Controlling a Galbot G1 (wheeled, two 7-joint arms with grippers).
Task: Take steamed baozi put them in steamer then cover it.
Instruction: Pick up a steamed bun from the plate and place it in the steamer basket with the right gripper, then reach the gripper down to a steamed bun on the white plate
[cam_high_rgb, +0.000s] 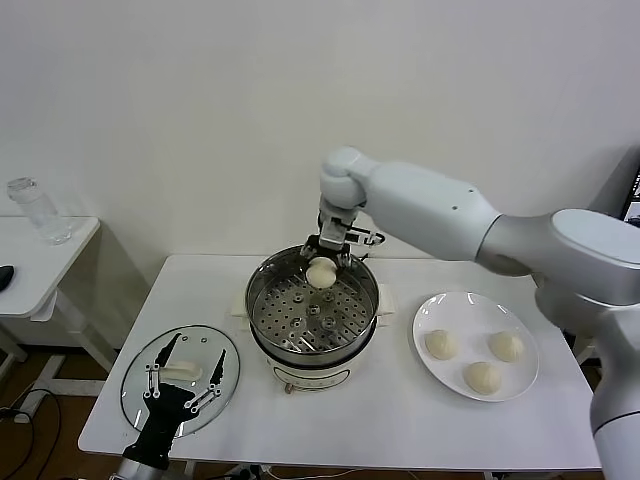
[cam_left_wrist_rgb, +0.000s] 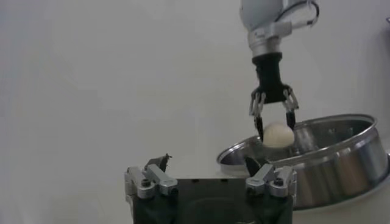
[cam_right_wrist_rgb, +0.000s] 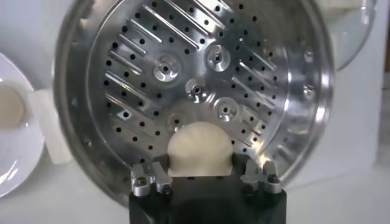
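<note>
Over the far rim of the steamer (cam_high_rgb: 313, 312), in the head view, the right gripper (cam_high_rgb: 322, 268) hangs with its fingers pinching one bun (cam_high_rgb: 321, 274), held above the perforated tray at about twelve o'clock inside the pot. Three more buns (cam_high_rgb: 440, 344) lie on a white plate (cam_high_rgb: 432, 312) at three o'clock from the pot, near it but apart. At eight o'clock from the pot, the glass lid (cam_high_rgb: 140, 372) lies flat on the white table (cam_high_rgb: 400, 430). The left gripper (cam_high_rgb: 182, 375) hovers over the lid with its fingers spread wide on either side of the white handle (cam_high_rgb: 183, 374), gripping nothing.

From the left wrist, the left gripper (cam_left_wrist_rgb: 210, 182) shows its jaws standing far apart. Beyond them the right gripper (cam_left_wrist_rgb: 275, 128) points straight down, the bun (cam_left_wrist_rgb: 278, 135) clamped between its fingertips, just above the steamer (cam_left_wrist_rgb: 341, 159) rim.

From the right wrist, the bun (cam_right_wrist_rgb: 200, 148) sits between the right gripper (cam_right_wrist_rgb: 201, 176) jaws, with the holed tray (cam_right_wrist_rgb: 183, 67) of the steamer directly below it and otherwise bare. An edge of the plate (cam_right_wrist_rgb: 15, 164) with one bun (cam_right_wrist_rgb: 11, 105) shows at one side, and part of the lid (cam_right_wrist_rgb: 353, 30) at the other.
</note>
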